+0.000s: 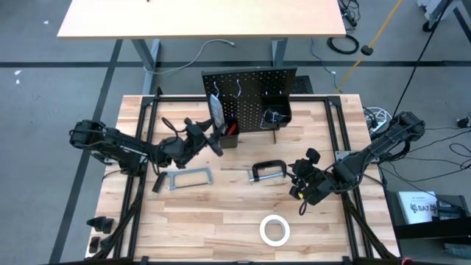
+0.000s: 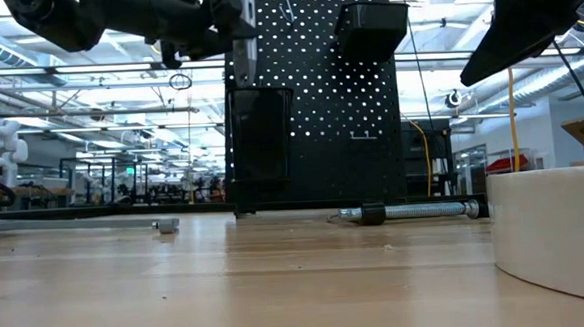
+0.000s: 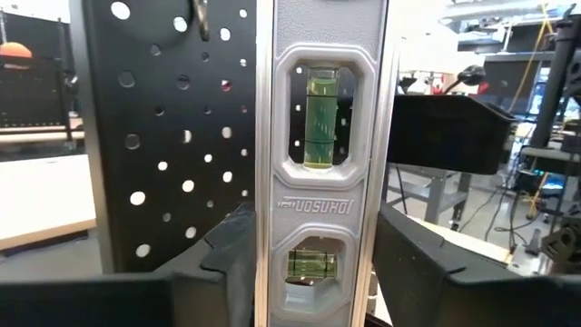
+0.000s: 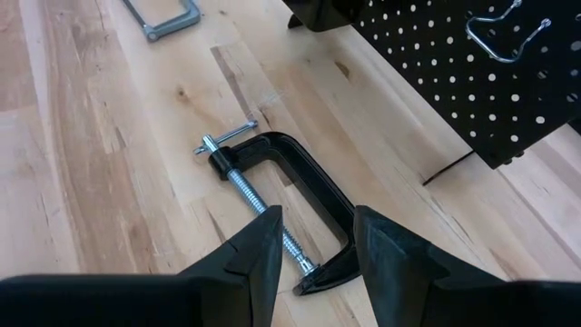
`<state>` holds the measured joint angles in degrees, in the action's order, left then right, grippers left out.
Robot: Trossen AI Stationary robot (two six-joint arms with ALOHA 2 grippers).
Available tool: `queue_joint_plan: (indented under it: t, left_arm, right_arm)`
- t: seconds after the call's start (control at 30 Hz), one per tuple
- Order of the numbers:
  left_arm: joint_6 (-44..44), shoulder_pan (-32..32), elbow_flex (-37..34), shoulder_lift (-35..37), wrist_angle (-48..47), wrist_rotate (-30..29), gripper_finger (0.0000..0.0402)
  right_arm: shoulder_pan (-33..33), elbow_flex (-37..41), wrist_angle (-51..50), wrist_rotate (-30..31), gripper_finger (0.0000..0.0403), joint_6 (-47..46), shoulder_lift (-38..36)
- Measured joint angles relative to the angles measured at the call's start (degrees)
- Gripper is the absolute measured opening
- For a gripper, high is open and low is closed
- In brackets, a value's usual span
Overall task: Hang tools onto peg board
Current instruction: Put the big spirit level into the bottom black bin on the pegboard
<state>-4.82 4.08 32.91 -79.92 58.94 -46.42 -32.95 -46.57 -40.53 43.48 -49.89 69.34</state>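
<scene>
Left gripper [image 1: 213,140] releasing long silver level [image 3: 320,163] upright into bin on black holed peg board [image 1: 250,85]; right gripper [image 4: 313,245] spread above black C-clamp [image 4: 290,195].

- Even, bright overhead light falls on the table [image 1: 221,213]; shadows under the arms are soft and faint.
- At table height, ceiling strip lights glare behind the peg board [image 2: 313,92], turning it and the arms into dark silhouettes.
- The near tape roll [image 2: 561,229] and the wood in front of it are blurred.
- The level [image 3: 322,154] sits sharp up close, with a bright, washed-out room behind it.
</scene>
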Motion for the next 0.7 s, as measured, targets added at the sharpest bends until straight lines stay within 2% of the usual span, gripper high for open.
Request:
queue_joint_plan:
  t: [0.13,0.23,0.7]
  left_arm:
    - [0.0,0.0,0.0,0.0,0.0,0.5,0.0223]
    - [0.0,0.0,0.0,0.0,0.1,0.6,0.0242]
    - [0.0,0.0,0.0,0.0,0.1,0.6,0.0250]
  right_arm:
    - [0.0,0.0,0.0,0.0,0.0132,0.0,0.0]
    - [0.0,0.0,0.0,0.0,0.0132,0.0,0.0]
    - [0.0,0.0,0.0,-0.1,0.0132,0.0,0.0]
